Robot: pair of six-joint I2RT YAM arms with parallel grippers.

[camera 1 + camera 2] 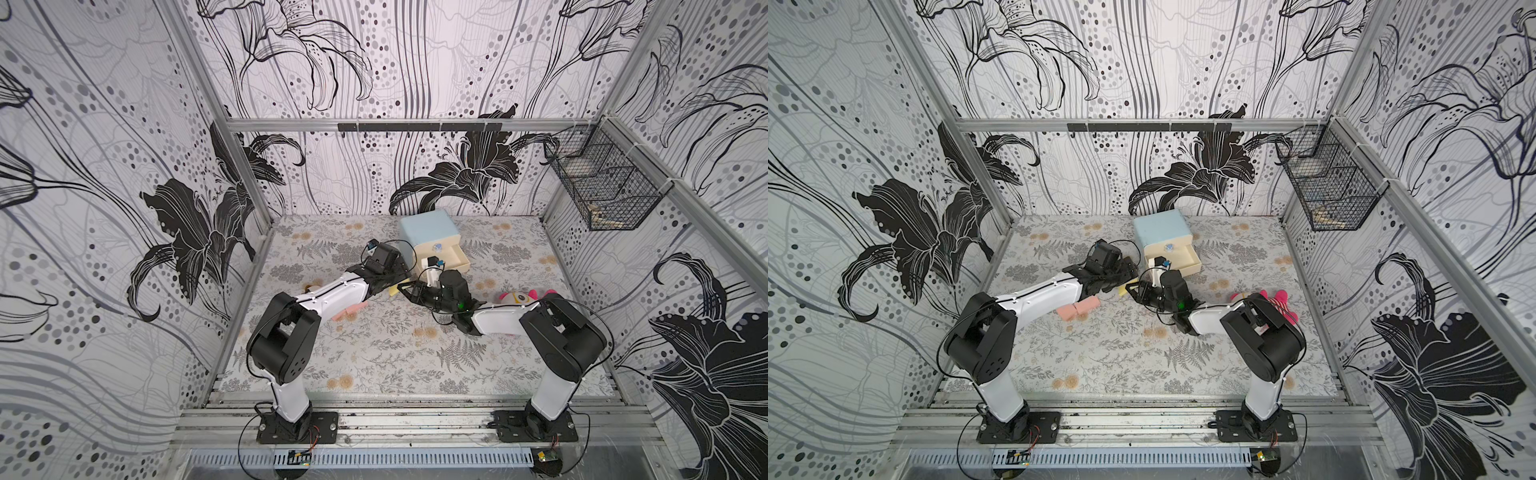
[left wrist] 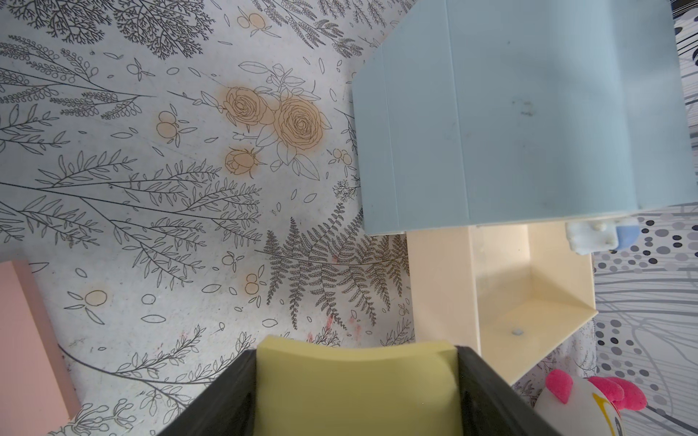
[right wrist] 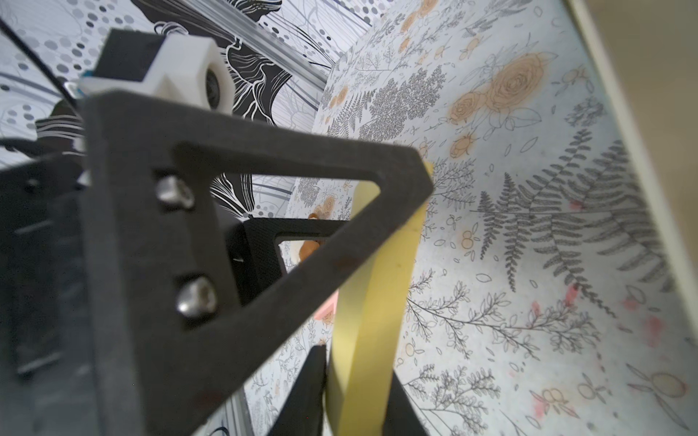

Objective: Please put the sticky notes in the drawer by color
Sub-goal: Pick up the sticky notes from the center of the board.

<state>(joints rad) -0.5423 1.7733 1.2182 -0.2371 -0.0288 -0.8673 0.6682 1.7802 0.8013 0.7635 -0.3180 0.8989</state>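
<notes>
In both top views a blue chest (image 1: 428, 226) stands at centre back of the floral table (image 1: 374, 365), with one cream drawer (image 1: 457, 258) pulled out toward the lower right. Just below it, mid-frame, the left gripper (image 1: 397, 279) and right gripper (image 1: 409, 291) meet tip to tip at a yellow pad (image 1: 392, 292), of which only a corner shows. Two pink pads (image 1: 1084, 308) lie on the table beside the left forearm, left of centre. No green pad is in sight. A plush toy (image 1: 519, 297) lies at right.

In the left wrist view the yellow pad (image 2: 357, 392) fills the bottom centre. It spans the gap between the left gripper's (image 2: 357, 355) two dark fingers (image 2: 226, 396), which stand fairly wide and press its two side edges. The drawer (image 2: 442, 294) sits near the pad, to its right, and looks empty. One of the pink pads (image 2: 22, 339) shows at the left edge.

In the right wrist view the yellow pad (image 3: 374, 302) runs edge-on up the centre. At the bottom the right gripper's (image 3: 357, 381) fingertips (image 3: 311, 385) sit nearly together, one on each face, and appear to pinch it.

The sorting looks barely begun. No pad visibly sits in a drawer, and the closed drawers cannot be checked. The yellow pad hangs between both grippers near the drawer, and the pink pads are left to do.
</notes>
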